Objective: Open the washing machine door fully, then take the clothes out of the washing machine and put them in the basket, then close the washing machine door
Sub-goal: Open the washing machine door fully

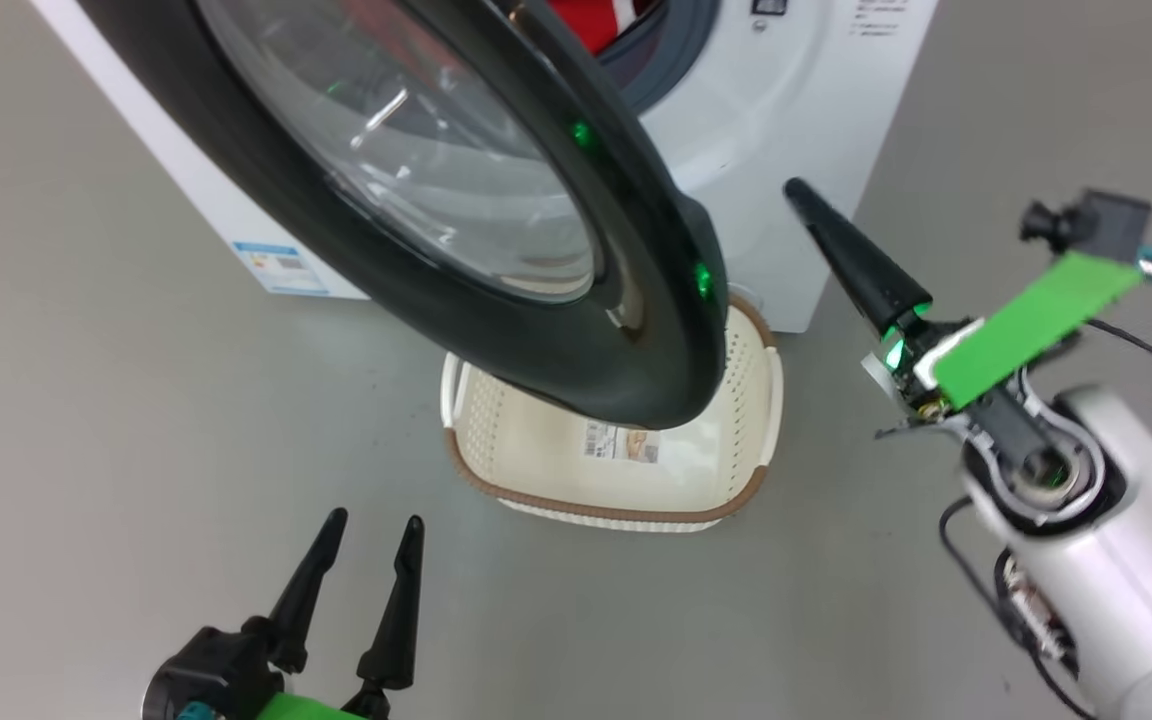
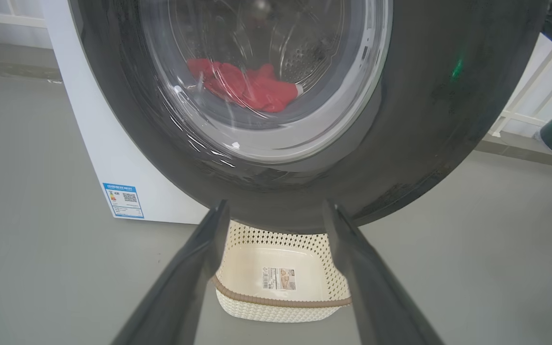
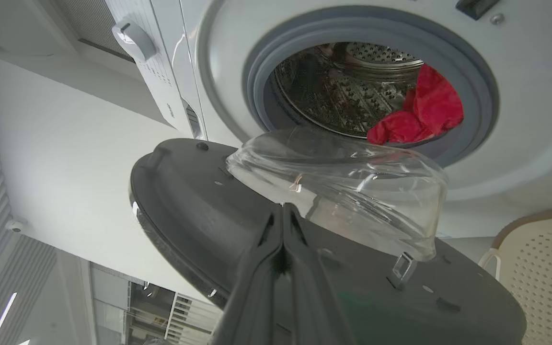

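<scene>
Head view, step in hand: swinging the door fully open.

1. Large round washing machine door [image 1: 536,370], a glossy black rim around a bulging clear glass bowl, stands partly swung out from the big white front-loading washing machine [image 1: 786,130]. Its free edge hangs above the small cream perforated plastic basket [image 1: 626,515] with a brown rim, which sits on the grey floor [image 1: 86,450] just before the machine's front.
2. Right gripper [image 1: 806,205]: two long dark fingers pressed together into one point, holding nothing, aimed at the door's inner side. It is near the rim; contact cannot be told.
3. Left gripper [image 1: 376,520]: fingers spread, empty, low and well apart from the door.
4. Bright red fabric clothes [image 3: 424,110] lie in the steel perforated drum [image 3: 333,96], at the lip of the grey rubber gasket [image 3: 257,86]. None are in the basket.
5. Recommended technique (a judgement): use the joined fingers as a pusher on the dark inner frame close to the free edge, far from the hinge, where leverage is greatest. Avoid the glass bowl, where a tip would likely slide. Follow the door's arc rather than a straight line, until both the opening and the basket below are uncovered.
6. Risk: a door left partway open blocks the drop into the basket.
</scene>
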Controlling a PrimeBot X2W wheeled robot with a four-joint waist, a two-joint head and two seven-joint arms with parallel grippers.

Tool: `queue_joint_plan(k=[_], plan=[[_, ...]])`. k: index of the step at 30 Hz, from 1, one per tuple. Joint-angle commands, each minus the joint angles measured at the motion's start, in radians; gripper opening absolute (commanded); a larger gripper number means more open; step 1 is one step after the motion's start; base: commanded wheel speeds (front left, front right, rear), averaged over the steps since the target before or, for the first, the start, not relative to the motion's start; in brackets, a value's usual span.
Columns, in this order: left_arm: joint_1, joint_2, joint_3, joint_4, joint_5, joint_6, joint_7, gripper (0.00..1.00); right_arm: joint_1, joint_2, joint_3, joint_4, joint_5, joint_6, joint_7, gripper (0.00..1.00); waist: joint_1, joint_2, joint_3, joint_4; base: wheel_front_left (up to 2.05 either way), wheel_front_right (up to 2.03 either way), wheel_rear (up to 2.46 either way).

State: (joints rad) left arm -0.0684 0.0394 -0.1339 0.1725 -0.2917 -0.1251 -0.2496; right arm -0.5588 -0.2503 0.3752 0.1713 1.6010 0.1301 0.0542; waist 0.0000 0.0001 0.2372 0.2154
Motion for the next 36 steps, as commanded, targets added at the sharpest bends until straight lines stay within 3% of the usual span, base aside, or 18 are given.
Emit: queue_joint_plan(k=[1,3,7,15,22,36], plan=[[-0.025,0.011,0.026,-0.017,-0.011,-0.006,-0.012,1.0,-0.028,-0.003,0.01,-0.009,0.038,0.001,0.051,0.0,0.0,-0.0001,0.015,0.017,0.0,0.0,0.0],[-0.031,0.011,0.023,-0.014,-0.016,-0.006,-0.012,1.0,-0.072,-0.009,-0.016,0.038,0.124,0.001,0.207,0.0,0.0,-0.0001,0.023,0.026,0.0,0.0,0.0],[-0.034,0.011,0.019,-0.013,-0.021,-0.006,-0.012,1.0,-0.134,-0.015,-0.037,0.153,0.197,0.001,0.409,0.0,0.0,-0.0001,0.032,0.036,0.0,0.0,0.0],[-0.042,0.011,-0.006,-0.011,-0.035,-0.006,-0.012,1.0,-0.249,-0.003,-0.05,0.333,0.257,0.001,0.649,0.0,0.0,-0.0001,0.054,0.063,0.0,0.0,0.0],[-0.04,0.011,-0.01,-0.004,-0.048,-0.006,-0.012,1.0,-0.268,0.023,-0.035,0.395,0.254,0.001,0.751,0.0,0.0,-0.0001,0.05,0.093,0.0,0.0,0.0],[-0.006,0.011,-0.003,-0.001,-0.053,-0.006,-0.012,1.0,-0.202,0.08,-0.05,0.404,0.212,0.001,0.814,0.0,0.0,-0.0001,-0.01,0.144,0.0,0.0,0.0]])
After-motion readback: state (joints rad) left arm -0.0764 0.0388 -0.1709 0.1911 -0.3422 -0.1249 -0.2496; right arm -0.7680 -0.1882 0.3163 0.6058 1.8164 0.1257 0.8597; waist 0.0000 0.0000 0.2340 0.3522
